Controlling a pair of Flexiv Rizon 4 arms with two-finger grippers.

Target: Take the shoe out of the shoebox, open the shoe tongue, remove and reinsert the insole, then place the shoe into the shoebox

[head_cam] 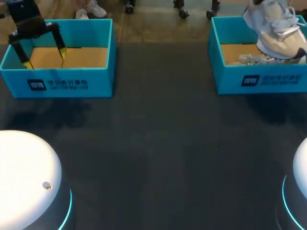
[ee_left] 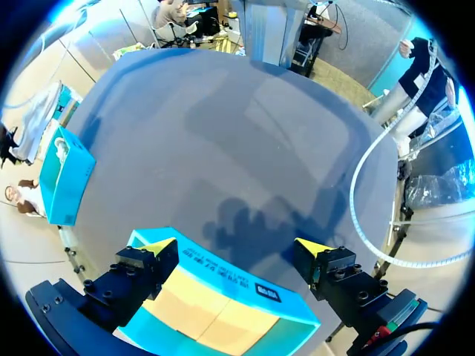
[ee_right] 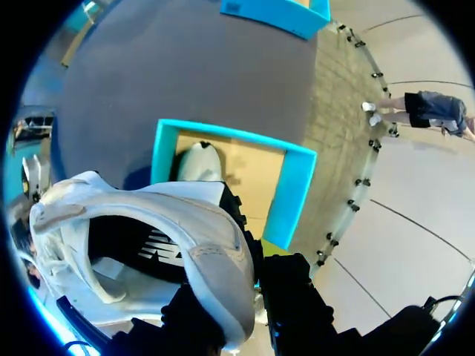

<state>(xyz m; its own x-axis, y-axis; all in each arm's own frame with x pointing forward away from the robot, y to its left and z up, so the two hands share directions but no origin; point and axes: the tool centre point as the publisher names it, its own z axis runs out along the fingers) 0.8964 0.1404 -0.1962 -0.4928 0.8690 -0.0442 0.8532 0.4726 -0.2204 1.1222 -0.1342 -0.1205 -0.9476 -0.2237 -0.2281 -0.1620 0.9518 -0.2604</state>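
A pale grey-white shoe (head_cam: pixel 276 28) hangs above the right blue shoebox (head_cam: pixel 259 79) at the table's far right. In the right wrist view my right gripper (ee_right: pixel 256 263) is shut on the shoe's (ee_right: pixel 185 222) heel collar, with the open shoebox (ee_right: pixel 293 185) below it. A pale item (ee_right: pixel 199 159) lies on that box's cardboard floor. My left gripper (head_cam: pixel 45 58) hovers open over the left blue shoebox (head_cam: pixel 62 84), whose inside shows only cardboard. In the left wrist view the left gripper (ee_left: pixel 237 248) has its yellow tips spread wide above that box (ee_left: pixel 223 285), holding nothing.
The two boxes stand at the far left and far right of the dark table (head_cam: pixel 158 143). The white bases of my arms (head_cam: pixel 26 177) rise at the near corners. In the left wrist view the right box (ee_left: pixel 63 178) stands far across the table.
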